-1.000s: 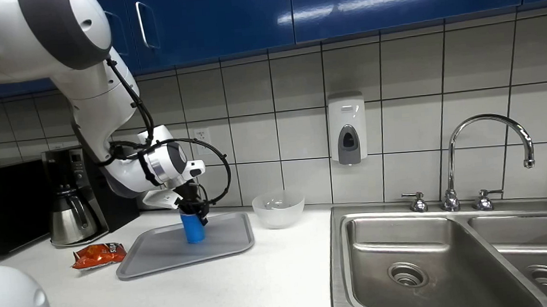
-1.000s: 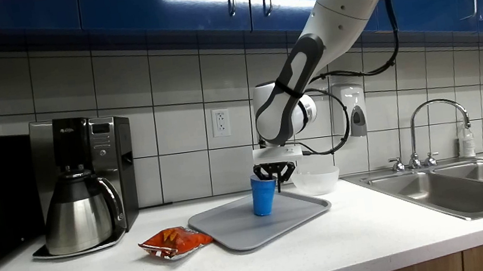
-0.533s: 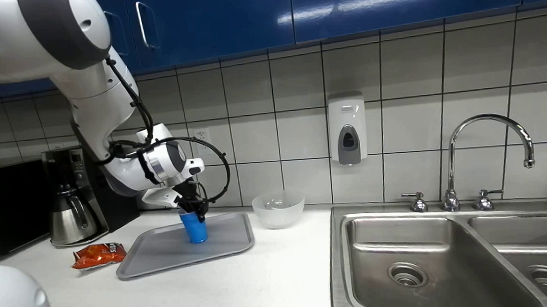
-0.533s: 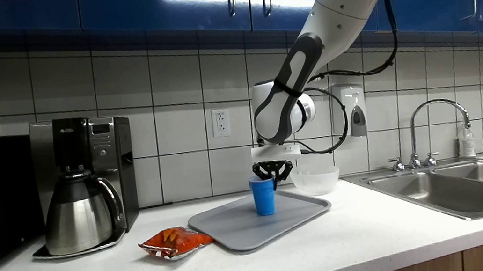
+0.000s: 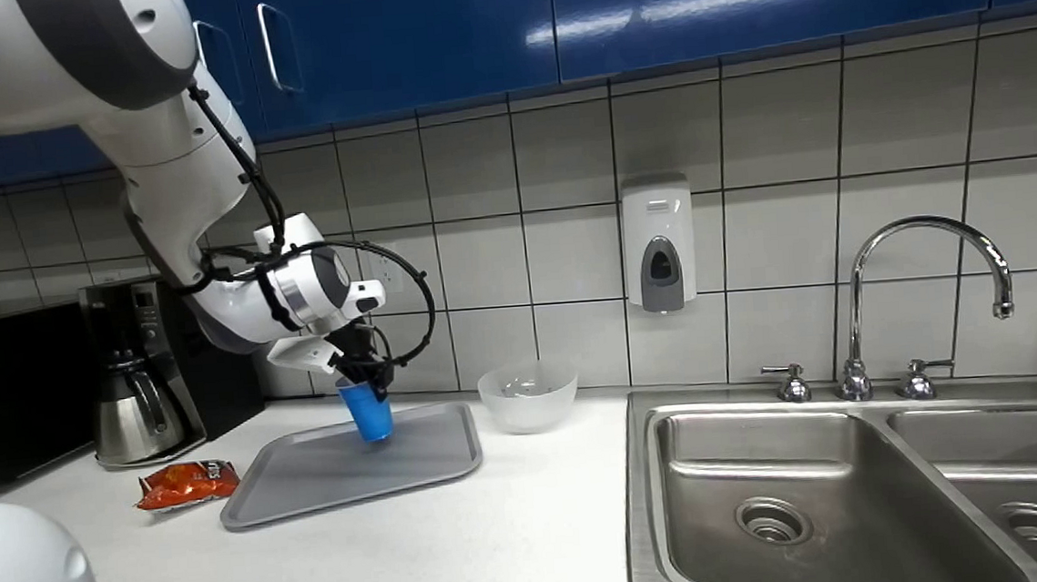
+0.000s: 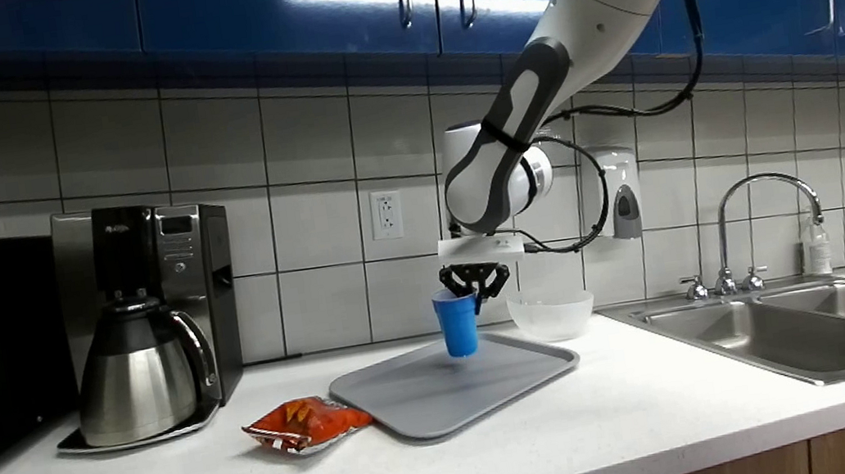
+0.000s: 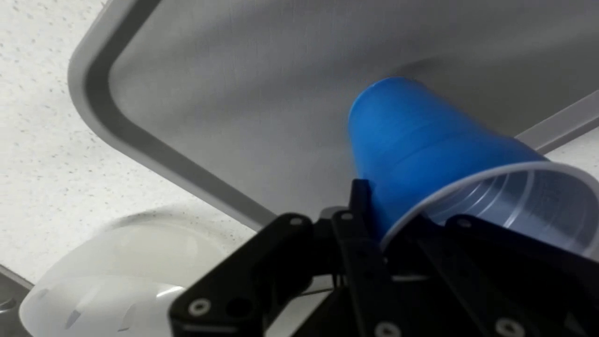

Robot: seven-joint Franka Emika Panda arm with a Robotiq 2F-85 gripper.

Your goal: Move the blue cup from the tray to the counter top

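The blue cup [image 5: 370,417] hangs slightly tilted, a little above the grey tray [image 5: 313,490]; it also shows in an exterior view [image 6: 458,329]. My gripper [image 6: 473,300] is shut on the cup's wall at the rim. In the wrist view the gripper [image 7: 376,210] has one finger outside the blue cup [image 7: 416,135] and the other inside it, its tip hidden by the wall. The cup's pale rim and open mouth face the lower right there. The white counter top [image 5: 517,528] surrounds the tray.
A clear bowl [image 5: 529,402] stands just right of the tray. A red chip bag [image 6: 307,425] lies by the tray's left edge. A coffee maker [image 6: 143,367] stands further left. The steel sink [image 5: 640,502] is to the right, and blue cabinets [image 5: 409,34] hang overhead.
The cup stood on the tray, first nearly upright, then tilted a little. My gripper has closed on its rim and risen, and the cup has come up off the tray with it.
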